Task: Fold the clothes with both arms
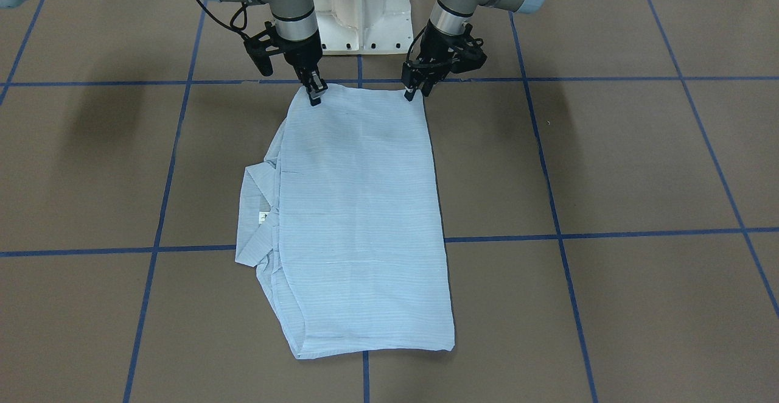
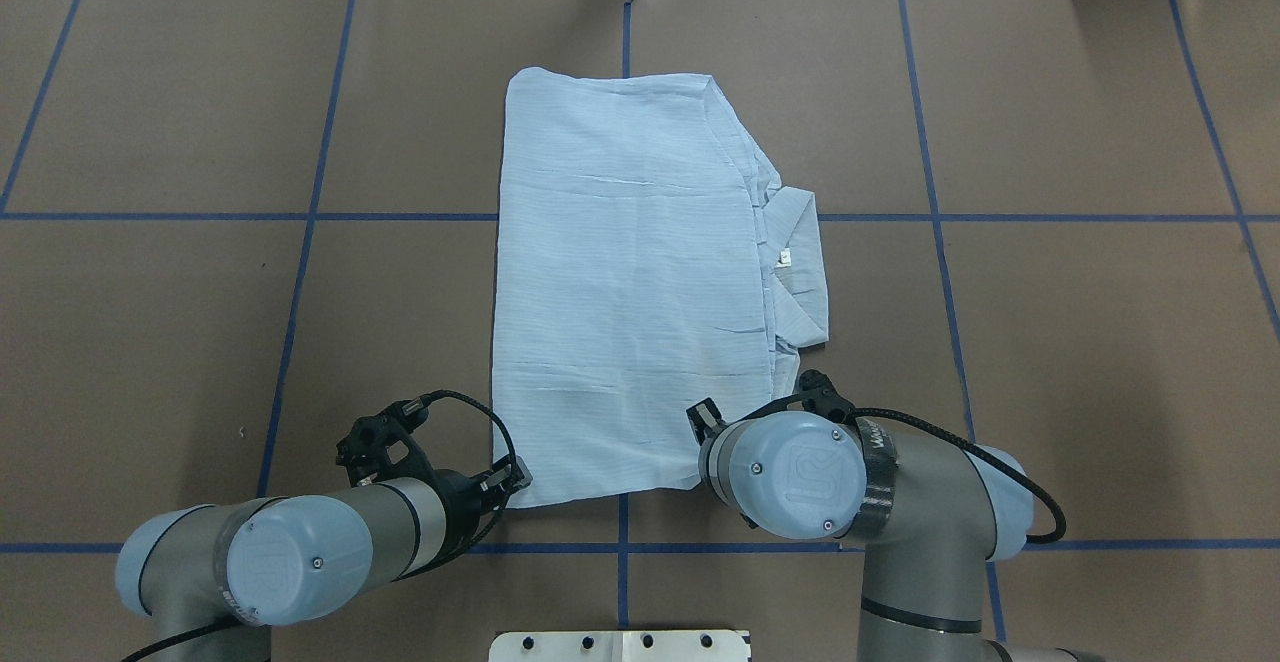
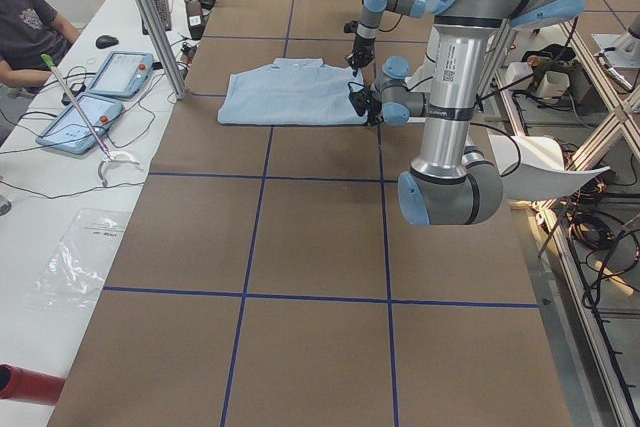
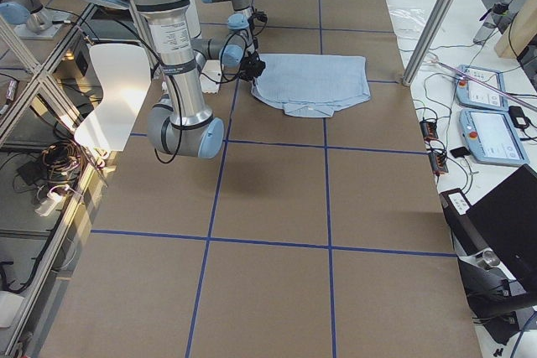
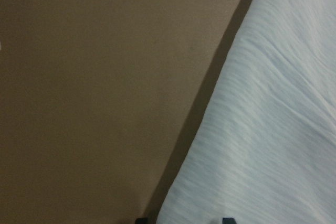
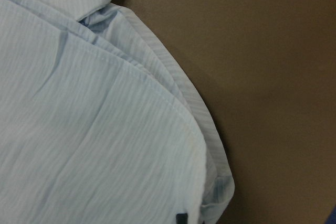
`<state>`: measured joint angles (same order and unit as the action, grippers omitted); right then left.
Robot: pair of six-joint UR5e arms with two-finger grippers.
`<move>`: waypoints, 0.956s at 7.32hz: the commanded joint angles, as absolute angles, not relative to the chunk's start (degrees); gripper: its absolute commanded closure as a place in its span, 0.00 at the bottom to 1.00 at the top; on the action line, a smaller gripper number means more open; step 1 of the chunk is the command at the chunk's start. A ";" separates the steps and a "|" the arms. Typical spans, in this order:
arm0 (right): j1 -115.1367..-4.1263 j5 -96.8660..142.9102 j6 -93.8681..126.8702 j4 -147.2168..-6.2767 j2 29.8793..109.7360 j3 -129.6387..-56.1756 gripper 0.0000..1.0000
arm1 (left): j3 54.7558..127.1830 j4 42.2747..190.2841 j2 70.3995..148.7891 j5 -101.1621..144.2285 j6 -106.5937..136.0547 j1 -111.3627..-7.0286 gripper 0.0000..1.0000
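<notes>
Both pincers sitting at the near corners of the folded shirt [image 2: 620, 292], and the fold away from the robot is looking like the next step.

In the overhead view the shirt is lying flat mid-worktop [image 2: 1050, 342] as a long rectangle. Its long axis is running 6 to 12 o'clock and the collar [image 2: 800, 272] is poking out at 3 o'clock. The left pincer [image 1: 415, 91] is sitting on the 7 o'clock corner and the right pincer [image 1: 314, 94] on the 5 o'clock corner, so all the cloth is lying toward 12 o'clock from both. Neither arm is nearer, each touching its own corner. The left fingertips [image 5: 226, 220] are showing slightly apart across the hem. Only one right tip is showing. The left pincer is open, but I cannot tell whether the right one is clenched on the cloth or released.
</notes>
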<state>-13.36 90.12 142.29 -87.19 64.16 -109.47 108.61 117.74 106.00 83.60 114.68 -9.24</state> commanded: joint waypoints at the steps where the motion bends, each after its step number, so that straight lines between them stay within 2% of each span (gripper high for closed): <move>1: -13.36 90.17 142.29 -87.19 64.16 -109.51 1.00 | 108.37 117.69 106.08 83.67 114.70 -9.05 0.43; 2: -13.36 90.18 142.29 -87.19 64.07 -109.51 1.00 | 108.46 117.69 106.17 83.67 115.22 -9.05 0.54; 3: -13.36 90.18 142.29 -87.19 64.16 -109.51 1.00 | 108.54 117.69 106.26 83.58 115.57 -9.14 0.92; 4: -13.36 90.18 142.29 -87.19 64.16 -109.42 1.00 | 108.46 117.69 106.26 83.67 115.49 -9.14 1.00; 6: -13.36 90.09 142.38 -87.19 64.07 -109.77 1.00 | 111.34 115.16 107.57 84.11 115.49 -9.32 1.00; 7: -13.53 90.09 142.47 -87.19 64.25 -111.25 1.00 | 115.97 111.22 107.75 84.20 115.58 -9.32 1.00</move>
<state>-13.42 90.12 142.37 -87.18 64.12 -110.01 111.63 115.04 107.27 83.98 115.51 -9.27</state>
